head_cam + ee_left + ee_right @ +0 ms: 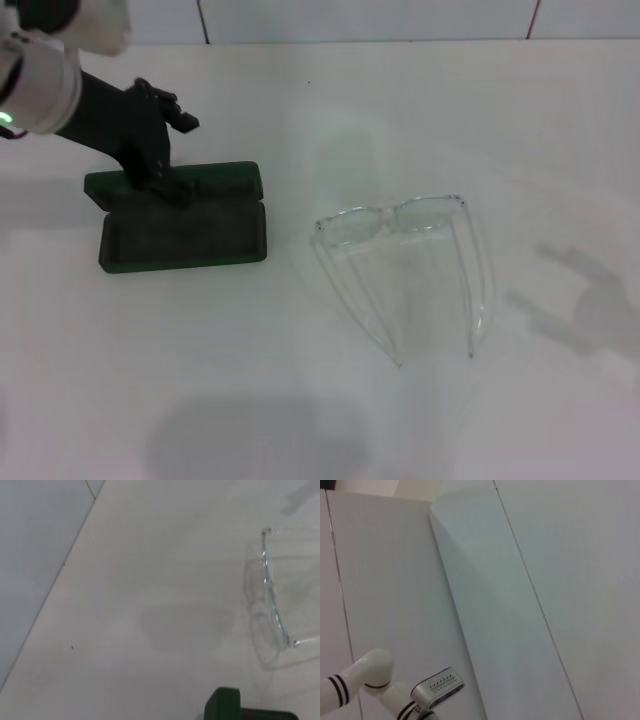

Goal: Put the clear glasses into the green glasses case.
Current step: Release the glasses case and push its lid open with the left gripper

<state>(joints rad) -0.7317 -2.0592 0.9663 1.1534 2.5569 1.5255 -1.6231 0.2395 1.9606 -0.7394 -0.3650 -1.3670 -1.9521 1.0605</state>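
Observation:
The green glasses case lies open on the white table at the left, dark lining up, with its lid raised at the far side. My left gripper, black, sits over the lid's left half and hides part of it. The clear glasses rest to the right of the case, front facing away and both temple arms unfolded toward me. In the left wrist view a corner of the case and the glasses' front show. My right gripper is out of view.
The white table stretches around both objects. A tiled wall runs along its far edge. A shadow of an arm falls on the table to the right of the glasses. The right wrist view shows only wall panels and a white arm segment.

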